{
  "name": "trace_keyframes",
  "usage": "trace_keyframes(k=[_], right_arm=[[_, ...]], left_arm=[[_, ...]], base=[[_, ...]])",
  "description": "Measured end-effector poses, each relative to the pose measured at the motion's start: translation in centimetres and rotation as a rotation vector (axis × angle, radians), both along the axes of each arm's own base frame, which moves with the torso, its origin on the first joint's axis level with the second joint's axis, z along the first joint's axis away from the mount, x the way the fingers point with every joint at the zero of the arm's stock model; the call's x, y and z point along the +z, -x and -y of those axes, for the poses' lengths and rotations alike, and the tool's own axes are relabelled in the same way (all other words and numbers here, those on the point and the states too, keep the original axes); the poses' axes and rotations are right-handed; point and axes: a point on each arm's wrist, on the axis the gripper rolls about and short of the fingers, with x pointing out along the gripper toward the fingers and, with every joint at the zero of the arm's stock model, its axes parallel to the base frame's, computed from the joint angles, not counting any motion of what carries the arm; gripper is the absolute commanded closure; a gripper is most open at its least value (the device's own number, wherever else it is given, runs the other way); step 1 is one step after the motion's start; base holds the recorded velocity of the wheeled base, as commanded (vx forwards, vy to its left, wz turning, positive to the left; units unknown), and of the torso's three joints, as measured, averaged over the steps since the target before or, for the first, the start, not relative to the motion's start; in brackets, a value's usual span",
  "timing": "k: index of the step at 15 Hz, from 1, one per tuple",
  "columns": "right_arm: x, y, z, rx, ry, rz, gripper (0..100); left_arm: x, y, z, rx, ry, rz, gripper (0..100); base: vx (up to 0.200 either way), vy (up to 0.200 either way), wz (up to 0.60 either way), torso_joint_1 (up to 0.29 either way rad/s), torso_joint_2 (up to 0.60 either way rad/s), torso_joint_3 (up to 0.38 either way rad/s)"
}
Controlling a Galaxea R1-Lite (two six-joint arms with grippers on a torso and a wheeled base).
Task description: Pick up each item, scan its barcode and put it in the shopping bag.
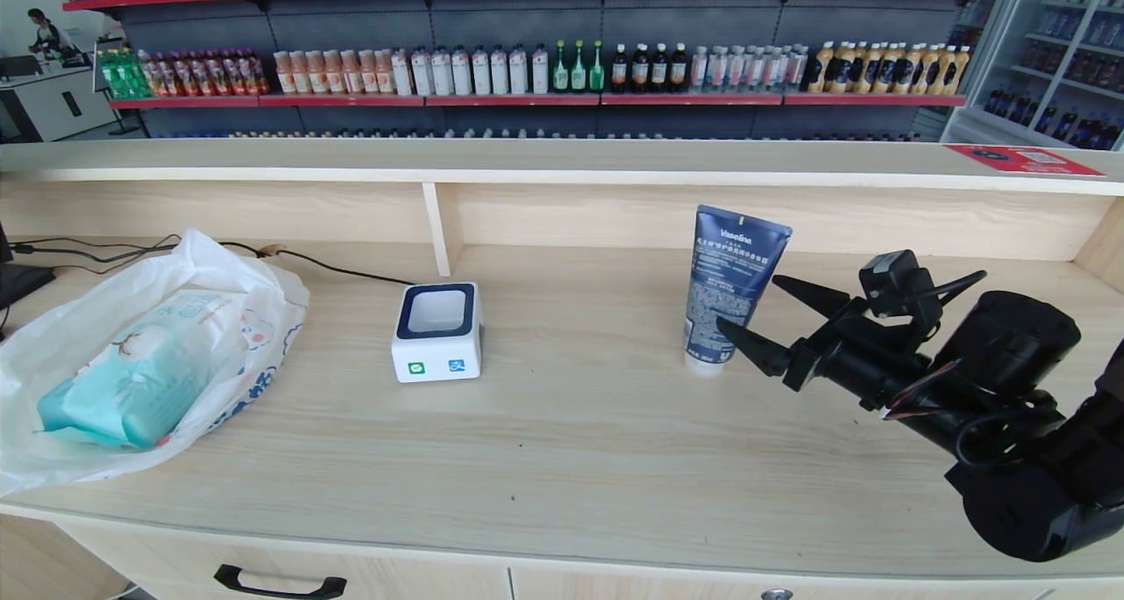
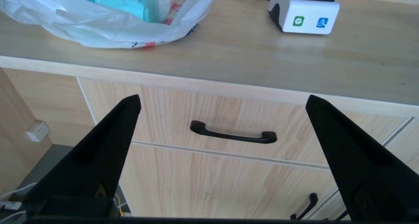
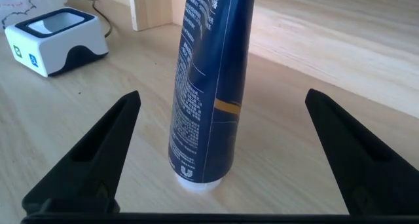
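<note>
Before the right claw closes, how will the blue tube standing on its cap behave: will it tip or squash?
The blue tube is tall and stands on its narrow white cap, so a sideways nudge would probably tip it. Its flat crimped top suggests soft walls that may dent under a squeeze. Its glossy surface could slip.

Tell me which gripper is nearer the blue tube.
Right. The right gripper is open and aimed at the tube, just beside it; the left gripper hangs low before the drawers under the counter, far off.
</note>
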Motion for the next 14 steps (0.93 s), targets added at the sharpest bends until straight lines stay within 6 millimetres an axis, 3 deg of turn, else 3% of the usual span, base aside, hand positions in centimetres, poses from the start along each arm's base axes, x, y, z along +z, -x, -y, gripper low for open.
trace_keyframes(k=[14], right_arm=[[-0.8, 0.3, -2.1, 0.067, 0.009, -0.023, 0]], left_arm=[[0.0, 0.0, 0.0, 0.0, 0.0, 0.0, 0]], base=[[0.0, 0.0, 0.0, 0.0, 0.0, 0.0]])
